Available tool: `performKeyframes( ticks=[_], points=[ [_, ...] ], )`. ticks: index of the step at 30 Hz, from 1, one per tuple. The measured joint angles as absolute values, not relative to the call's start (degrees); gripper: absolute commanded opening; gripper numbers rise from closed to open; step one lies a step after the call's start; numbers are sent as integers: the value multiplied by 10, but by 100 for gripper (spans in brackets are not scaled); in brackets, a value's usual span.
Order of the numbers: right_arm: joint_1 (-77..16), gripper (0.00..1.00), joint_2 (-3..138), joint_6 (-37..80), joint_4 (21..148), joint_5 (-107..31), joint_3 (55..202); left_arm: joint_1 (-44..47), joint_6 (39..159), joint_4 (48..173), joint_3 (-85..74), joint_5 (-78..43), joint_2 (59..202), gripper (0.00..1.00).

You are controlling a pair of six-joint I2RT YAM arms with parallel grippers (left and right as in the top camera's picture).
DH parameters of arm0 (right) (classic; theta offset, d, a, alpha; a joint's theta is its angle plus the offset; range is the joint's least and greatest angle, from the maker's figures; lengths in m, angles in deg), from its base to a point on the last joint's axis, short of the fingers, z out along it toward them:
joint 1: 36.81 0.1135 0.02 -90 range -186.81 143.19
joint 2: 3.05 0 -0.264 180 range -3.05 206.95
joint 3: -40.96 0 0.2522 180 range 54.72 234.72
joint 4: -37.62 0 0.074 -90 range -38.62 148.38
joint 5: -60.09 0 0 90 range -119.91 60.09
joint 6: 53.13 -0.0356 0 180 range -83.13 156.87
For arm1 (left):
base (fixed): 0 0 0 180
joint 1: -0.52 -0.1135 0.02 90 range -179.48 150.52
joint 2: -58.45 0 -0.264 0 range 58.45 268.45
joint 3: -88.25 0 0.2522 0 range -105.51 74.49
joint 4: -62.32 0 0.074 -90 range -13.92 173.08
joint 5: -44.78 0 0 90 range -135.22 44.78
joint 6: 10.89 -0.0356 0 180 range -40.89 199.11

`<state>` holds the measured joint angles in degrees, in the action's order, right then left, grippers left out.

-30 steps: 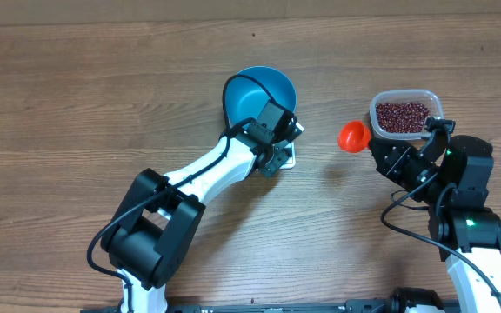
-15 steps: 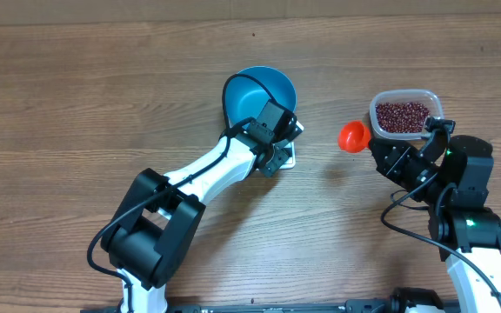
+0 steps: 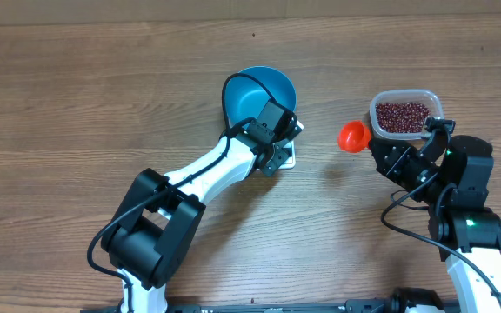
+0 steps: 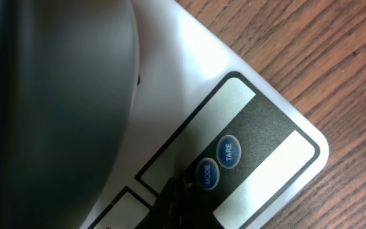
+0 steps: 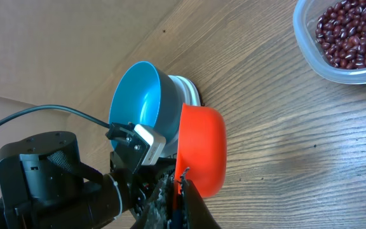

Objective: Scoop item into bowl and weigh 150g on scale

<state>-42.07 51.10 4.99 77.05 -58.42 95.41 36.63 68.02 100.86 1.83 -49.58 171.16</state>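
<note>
We start with the wooden counter (image 3: 76, 104). Its back edge runs along the top of the overhead view with a pale strip beyond it. Its left part and the near middle are open wood, the widest room for moving. The left arm (image 3: 207, 169) reaches diagonally up from the near edge to the centre. The right arm (image 3: 464, 183) stands folded at the right side, close to the frame's edge.

The blue bowl (image 3: 252, 91) sits on the white scale (image 3: 288, 156) in the middle back, and its smooth inside shows plain blue from the right wrist. The clear container (image 3: 404, 97) stands well apart to the right, and the beans (image 3: 403, 117) lie heaped in it. Between the two is a strip of bare wood, and the orange-red scoop (image 3: 351, 136) hangs over it, just beside the container.

The right tool (image 5: 182, 200) is clamped on the scoop's near end. The left tool (image 4: 173, 197) is pinched fully together, holding nothing. Its dark tip rests at the scale's front panel beside the MODE button (image 4: 204, 174), with the TARE button (image 4: 228, 151) next to it (we cannot tell whether it presses).

Against the two earlier overhead frames we see no difference: arms, scoop and bowl stand exactly as they did.
</note>
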Motion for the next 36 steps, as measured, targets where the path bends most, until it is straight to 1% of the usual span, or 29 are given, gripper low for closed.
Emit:
performKeyframes(
  ticks=[36],
  points=[
    [-421, 4, 511, 50, 771, -584, 954, 366, 697, 1022, 18, -493, 1713, 4]
  ],
)
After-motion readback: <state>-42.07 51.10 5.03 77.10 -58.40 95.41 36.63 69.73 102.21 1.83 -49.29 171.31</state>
